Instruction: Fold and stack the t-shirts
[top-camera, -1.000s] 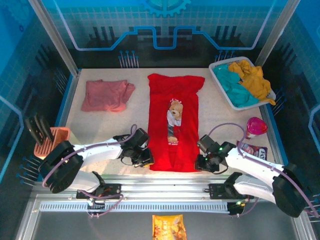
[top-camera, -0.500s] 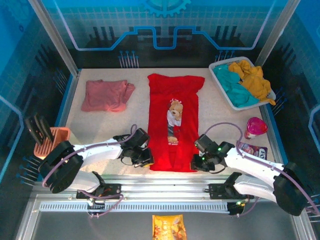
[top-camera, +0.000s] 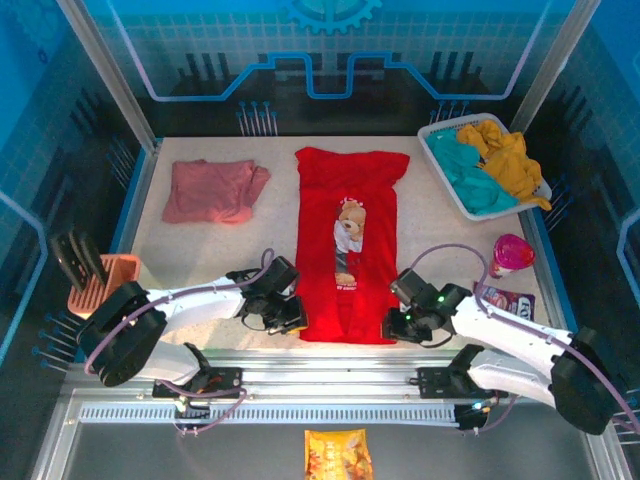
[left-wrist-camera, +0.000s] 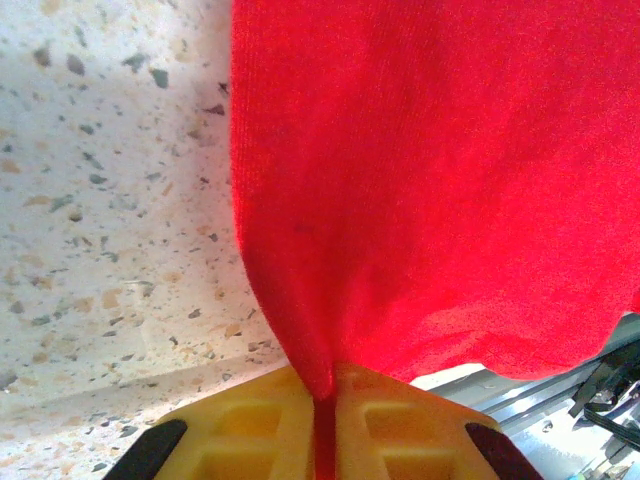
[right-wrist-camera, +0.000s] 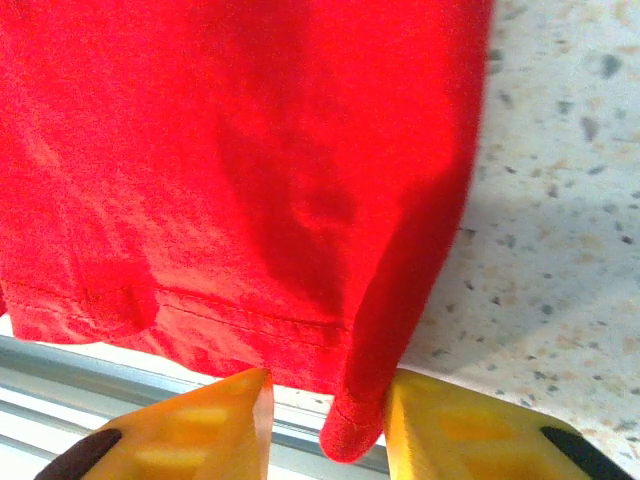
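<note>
I find the left gripper (left-wrist-camera: 322, 395) clamped on the near-left hem corner of the red t-shirt (top-camera: 350, 190), spread flat ahead of both arms. The right gripper (right-wrist-camera: 327, 395) straddles the near-right corner, jaws part-open. Print lettering illegible.

The speckled bench (top-camera: 200, 255) carries a white basket (top-camera: 440, 128) in my far right corner, with a teal cloth (top-camera: 470, 175) and a yellow cloth (top-camera: 510, 160) heaped in it. Nearer on my right a pink cup (top-camera: 511, 254) stands upright, and a dark snack packet (top-camera: 508, 299) lies flat just beside it. At my left edge an orange rack (top-camera: 105, 277) holds black utensils (top-camera: 75, 258). An orange snack bag (top-camera: 338, 455) lies beyond the near metal rail (top-camera: 330, 355), off the bench.
</note>
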